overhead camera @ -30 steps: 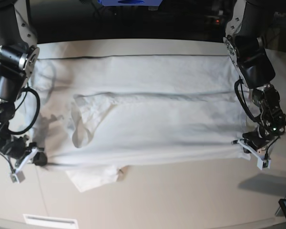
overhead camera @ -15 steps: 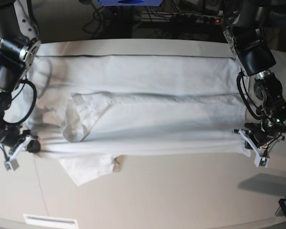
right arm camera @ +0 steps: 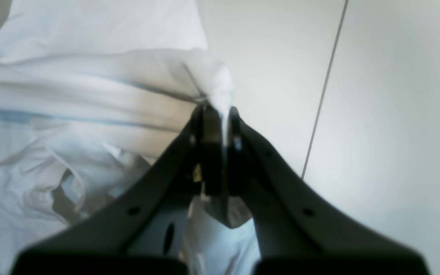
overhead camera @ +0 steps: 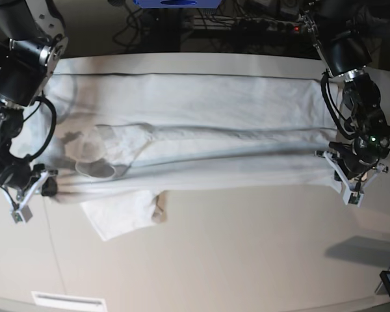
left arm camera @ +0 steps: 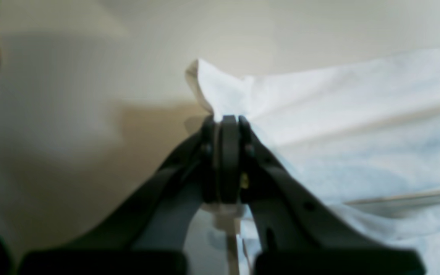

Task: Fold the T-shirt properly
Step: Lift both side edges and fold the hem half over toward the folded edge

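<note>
— Our left gripper (left arm camera: 224,122) is pinched tight on a corner of the T-shirt (overhead camera: 201,136) near the table's (overhead camera: 247,260) right edge, and our right gripper (right arm camera: 215,114) is clamped on a bunched fold near its left edge.

— Yes, and between them we see the white T-shirt stretched flat across the far half of the table, its top hem along the back edge. One sleeve (overhead camera: 120,214) pokes toward the front, left of centre.

The base camera looked down on the whole desk (overhead camera: 247,260) from above. Each wrist camera sat close behind its own hand, sharing the T-shirt (overhead camera: 214,130) edge with it.
</note>
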`<state>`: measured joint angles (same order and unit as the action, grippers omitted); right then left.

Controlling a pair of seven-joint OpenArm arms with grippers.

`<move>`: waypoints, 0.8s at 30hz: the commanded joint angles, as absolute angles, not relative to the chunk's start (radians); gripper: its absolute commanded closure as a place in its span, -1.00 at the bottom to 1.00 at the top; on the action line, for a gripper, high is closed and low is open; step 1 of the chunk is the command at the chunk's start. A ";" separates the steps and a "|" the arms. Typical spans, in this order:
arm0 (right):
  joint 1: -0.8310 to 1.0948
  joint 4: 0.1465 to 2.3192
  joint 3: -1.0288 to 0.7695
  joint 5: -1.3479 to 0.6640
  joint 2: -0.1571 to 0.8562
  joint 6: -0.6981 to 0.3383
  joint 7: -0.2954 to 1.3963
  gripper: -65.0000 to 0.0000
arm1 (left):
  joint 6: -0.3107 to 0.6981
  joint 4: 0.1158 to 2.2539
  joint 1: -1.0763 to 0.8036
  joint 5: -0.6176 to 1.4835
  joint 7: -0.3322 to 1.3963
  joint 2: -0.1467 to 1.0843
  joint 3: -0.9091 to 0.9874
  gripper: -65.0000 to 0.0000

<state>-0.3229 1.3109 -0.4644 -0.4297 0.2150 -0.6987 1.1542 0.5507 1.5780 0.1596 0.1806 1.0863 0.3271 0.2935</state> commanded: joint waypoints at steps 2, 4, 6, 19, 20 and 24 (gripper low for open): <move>-0.334 1.349 -0.469 -0.438 0.226 -0.698 1.142 1.00 | 0.541 1.609 0.162 0.170 1.076 0.355 0.300 1.00; -0.332 1.365 -0.469 -0.438 0.226 -0.698 1.164 1.00 | 0.541 1.620 0.143 0.170 1.076 0.357 0.300 1.00; -0.331 1.388 -0.475 -0.438 0.226 -0.698 1.184 1.00 | 0.541 1.636 0.128 0.170 1.076 0.358 0.300 1.00; -0.252 1.440 -0.568 -0.438 0.229 -0.698 1.256 1.00 | 0.542 1.667 0.076 0.170 1.141 0.400 0.211 1.00; -0.240 1.446 -0.570 -0.438 0.228 -0.698 1.256 1.00 | 0.542 1.679 0.074 0.170 1.141 0.400 0.208 1.00; -0.197 1.512 -0.619 -0.438 0.211 -0.698 1.264 1.00 | 0.542 1.713 0.074 0.163 1.144 0.400 0.205 1.00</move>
